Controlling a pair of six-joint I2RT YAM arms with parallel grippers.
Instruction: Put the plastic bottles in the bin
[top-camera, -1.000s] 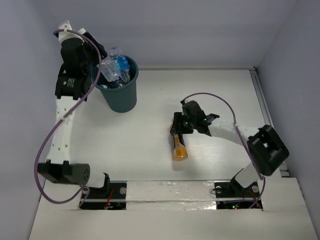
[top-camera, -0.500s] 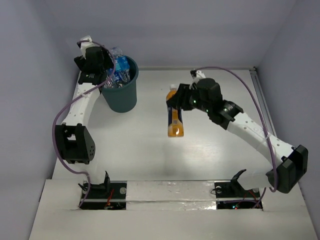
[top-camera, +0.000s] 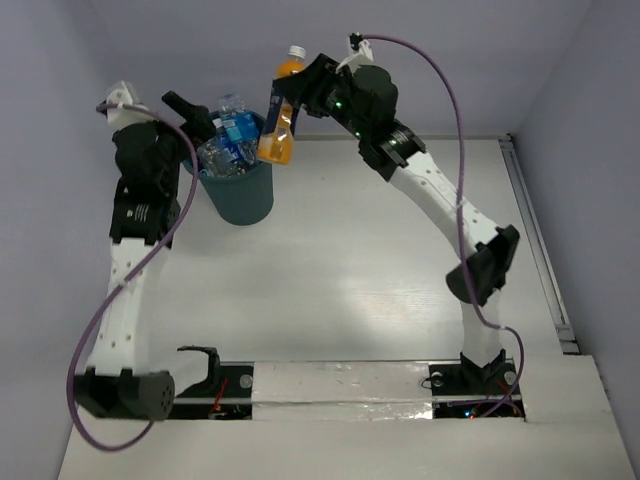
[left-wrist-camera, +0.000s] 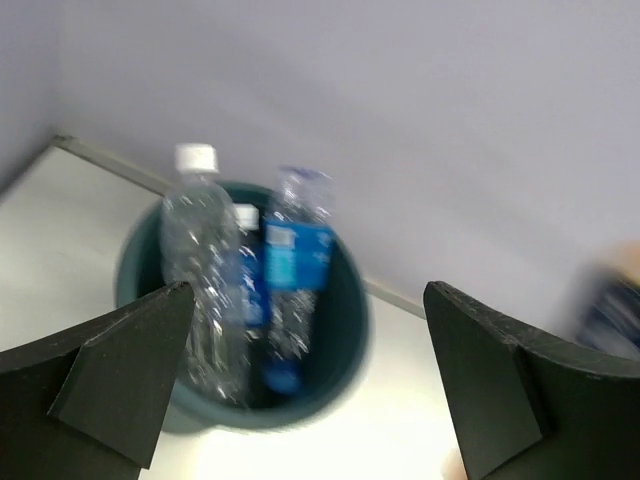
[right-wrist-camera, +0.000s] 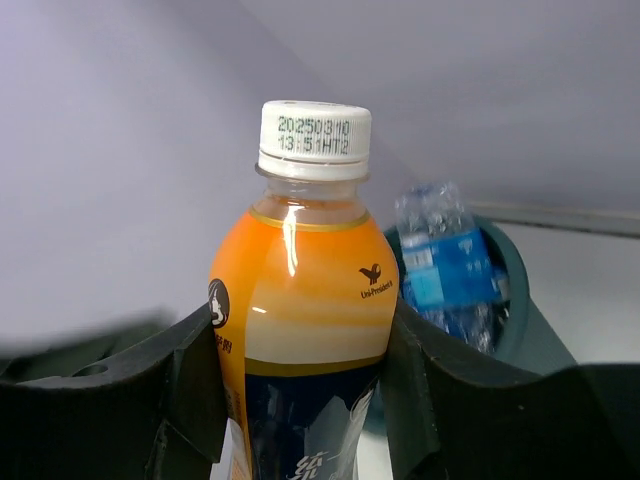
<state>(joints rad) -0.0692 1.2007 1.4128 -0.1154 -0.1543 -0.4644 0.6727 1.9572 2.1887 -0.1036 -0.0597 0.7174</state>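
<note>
A white table (top-camera: 350, 290) with pale lilac walls (top-camera: 450, 60) fills the top view. The teal bin (top-camera: 240, 195) stands on it in the upper left of the frame, close to the back wall. Clear bottles (top-camera: 228, 140) stick up above its rim, some with blue labels. The left wrist view is blurred but shows at least three of them upright in the bin (left-wrist-camera: 345, 330): one clear with a white cap (left-wrist-camera: 197, 158) and two with blue labels.

The left gripper (top-camera: 192, 112) is at the bin's upper left edge. Its jaws are spread wide with nothing between them, and in its own view the gripper (left-wrist-camera: 308, 290) looks down into the bin.

The right gripper (top-camera: 292, 100) reaches to the top of the frame, just right of the bin. It is clamped on the orange bottle (top-camera: 280, 128), which is off the table and nearly upright, with its cap (top-camera: 296, 51) at the top. In the top view the bottle's lower end overlaps the bin's right rim. In the right wrist view, the black fingers (right-wrist-camera: 190, 385) press the orange bottle (right-wrist-camera: 305, 300) on both sides at its dark label. Part of the bin (right-wrist-camera: 520, 300) shows behind it to the right, with a blue-labelled bottle inside.

A purple cable (top-camera: 450, 120) runs along each arm.
</note>
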